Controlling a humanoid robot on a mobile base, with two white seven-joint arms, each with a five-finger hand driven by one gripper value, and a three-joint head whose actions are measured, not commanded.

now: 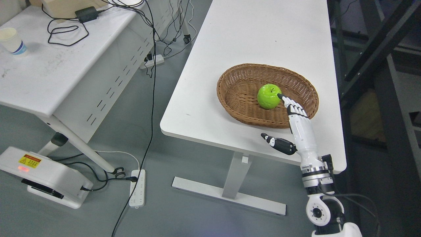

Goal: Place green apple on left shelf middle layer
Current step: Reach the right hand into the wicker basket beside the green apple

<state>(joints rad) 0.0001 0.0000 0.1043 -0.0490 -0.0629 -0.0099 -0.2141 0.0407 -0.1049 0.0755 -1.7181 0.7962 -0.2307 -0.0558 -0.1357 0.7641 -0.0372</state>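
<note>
A green apple lies in a brown wicker basket on the white table. My right hand comes up from the lower right and reaches over the basket's near rim. Its fingers are stretched out, and the fingertips touch the apple's right side. The thumb sticks out to the left over the table's front edge. The hand is open and holds nothing. My left arm is out of the picture.
A dark metal shelf frame stands right of the table. A second white table at the left carries a paper cup and cables. On the floor lie power strips, cords and a white device.
</note>
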